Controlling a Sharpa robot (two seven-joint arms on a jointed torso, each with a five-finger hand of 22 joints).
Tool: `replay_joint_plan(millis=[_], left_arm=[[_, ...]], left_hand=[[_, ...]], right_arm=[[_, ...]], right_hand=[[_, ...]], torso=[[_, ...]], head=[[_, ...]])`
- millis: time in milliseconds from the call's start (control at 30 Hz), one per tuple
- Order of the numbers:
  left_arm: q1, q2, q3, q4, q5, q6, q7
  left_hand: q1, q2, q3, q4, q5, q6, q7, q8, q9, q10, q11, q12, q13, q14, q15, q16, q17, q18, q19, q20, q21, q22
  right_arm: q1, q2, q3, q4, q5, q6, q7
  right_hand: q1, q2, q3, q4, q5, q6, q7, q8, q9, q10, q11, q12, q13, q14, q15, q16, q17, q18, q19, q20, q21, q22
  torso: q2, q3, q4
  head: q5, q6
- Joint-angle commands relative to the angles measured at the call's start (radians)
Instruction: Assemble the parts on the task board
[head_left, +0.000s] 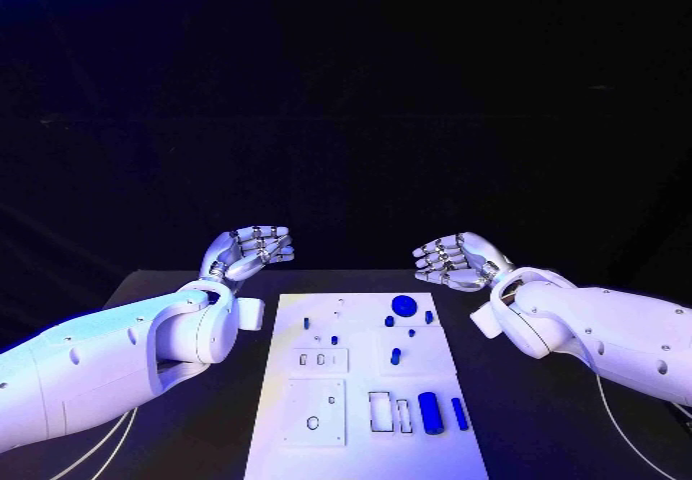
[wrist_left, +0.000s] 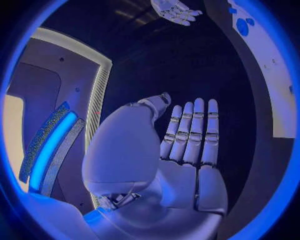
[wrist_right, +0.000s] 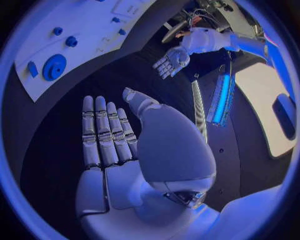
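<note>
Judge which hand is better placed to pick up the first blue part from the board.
Probably the right hand. Both hands are open and raised beyond the task board, but the blue disc and long blue cylinder lie on the board's right side, farther from the left hand.

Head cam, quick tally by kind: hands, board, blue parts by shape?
Hands: 2 (left hand, right hand)
Task board: 1
Blue disc: 1
Long blue pieces: 2
Small blue pegs: 6 plainly visible; the tinier dark spots are too small to tell
Total: 12
</note>
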Motion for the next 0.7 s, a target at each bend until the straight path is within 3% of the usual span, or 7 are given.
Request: replay_joint_plan(millis=[33,133,233,400,500,600,700], left_arm=[[0.003,-0.014,0.004,0.035,-0.063,0.053,-0.021],[0.004,-0.034,0.008,0.071,-0.078,0.062,-0.029],[0.004,-0.050,0.011,0.100,-0.085,0.067,-0.034],[0.005,-0.074,0.016,0.144,-0.091,0.077,-0.040],[0.005,-0.084,0.019,0.161,-0.091,0.079,-0.041],[0.006,-0.093,0.022,0.176,-0.089,0.082,-0.042],[0.007,-0.101,0.025,0.188,-0.084,0.084,-0.044]], left_hand=[[0.002,-0.017,0.023,-0.018,-0.002,0.012,0.014,-0.008,0.000,0.016,-0.004,-0.012,-0.002,0.012,-0.003,0.005,0.011,0.005,0.010,-0.006,0.011,0.004],[0.003,-0.025,0.028,-0.027,-0.002,0.012,0.014,-0.011,0.000,0.019,-0.003,-0.018,-0.002,0.014,-0.005,0.005,0.014,0.005,0.012,-0.007,0.015,0.005],[-0.002,-0.032,0.028,-0.031,-0.003,0.010,0.018,-0.015,-0.001,0.019,0.000,-0.023,-0.002,0.015,-0.004,0.005,0.018,0.005,0.015,-0.009,0.020,0.008],[-0.013,-0.037,0.025,-0.032,-0.003,0.008,0.021,-0.020,-0.001,0.019,0.002,-0.030,-0.002,0.014,-0.002,0.003,0.022,0.004,0.020,-0.010,0.027,0.011],[-0.018,-0.039,0.022,-0.032,-0.003,0.007,0.022,-0.022,-0.001,0.019,0.003,-0.033,-0.001,0.012,-0.001,0.002,0.023,0.004,0.021,-0.010,0.030,0.011],[-0.023,-0.040,0.019,-0.033,-0.003,0.006,0.023,-0.024,-0.001,0.019,0.004,-0.036,-0.001,0.010,0.000,0.000,0.025,0.005,0.025,-0.011,0.035,0.014],[-0.025,-0.040,0.018,-0.033,-0.003,0.005,0.023,-0.026,-0.002,0.019,0.004,-0.038,-0.001,0.008,0.000,0.000,0.026,0.005,0.027,-0.012,0.037,0.014]], right_arm=[[0.009,0.001,0.001,0.008,-0.286,0.035,-0.115],[0.019,0.001,0.002,0.014,-0.389,0.046,-0.167],[0.026,0.004,0.003,0.017,-0.476,0.053,-0.206],[0.033,0.010,0.003,0.027,-0.615,0.074,-0.271],[0.034,0.017,0.003,0.027,-0.663,0.087,-0.293],[0.035,0.026,0.003,0.024,-0.704,0.101,-0.311],[0.034,0.036,0.003,0.020,-0.736,0.118,-0.326]], right_hand=[[-0.029,-0.047,0.096,-0.063,0.017,0.115,-0.015,0.004,0.004,0.137,-0.040,-0.013,0.004,0.202,-0.059,0.045,0.064,0.015,0.073,-0.058,0.206,0.121],[-0.050,-0.058,0.103,-0.079,0.018,0.135,-0.028,-0.004,0.008,0.171,-0.058,-0.014,0.006,0.301,-0.091,0.106,0.132,0.018,0.096,-0.084,0.333,0.204],[-0.073,-0.067,0.114,-0.077,0.027,0.156,-0.040,-0.005,0.015,0.216,-0.073,-0.005,0.015,0.359,-0.110,0.173,0.201,0.021,0.116,-0.098,0.394,0.244],[-0.118,-0.096,0.139,-0.057,0.035,0.182,-0.057,-0.007,0.040,0.256,-0.094,-0.015,0.036,0.426,-0.132,0.351,0.366,0.018,0.186,-0.122,0.472,0.305],[-0.138,-0.114,0.150,-0.042,0.031,0.177,-0.053,-0.014,0.053,0.204,-0.087,-0.015,0.030,0.449,-0.126,0.478,0.463,-0.024,0.342,-0.120,0.647,0.579],[-0.141,-0.123,0.152,-0.032,0.029,0.169,-0.049,-0.020,0.069,0.149,-0.076,-0.014,0.019,0.461,-0.118,0.724,0.691,-0.055,0.441,-0.113,0.772,0.781],[-0.138,-0.124,0.139,-0.027,0.025,0.161,-0.048,-0.025,0.080,0.132,-0.073,-0.014,0.018,0.462,-0.114,0.843,0.797,-0.069,0.484,-0.108,0.832,0.878]], torso=[[0.019,0.0001,0.0078],[0.030,-0.0005,0.0124],[0.037,-0.0022,0.0141],[0.048,-0.0058,0.0221],[0.057,-0.0083,0.0283],[0.064,-0.0100,0.0332],[0.070,-0.0116,0.0374]], head=[[-0.010,0.002],[-0.015,-0.007],[-0.017,0.001],[-0.021,-0.006],[-0.027,-0.011],[-0.031,-0.016],[-0.033,-0.021]])
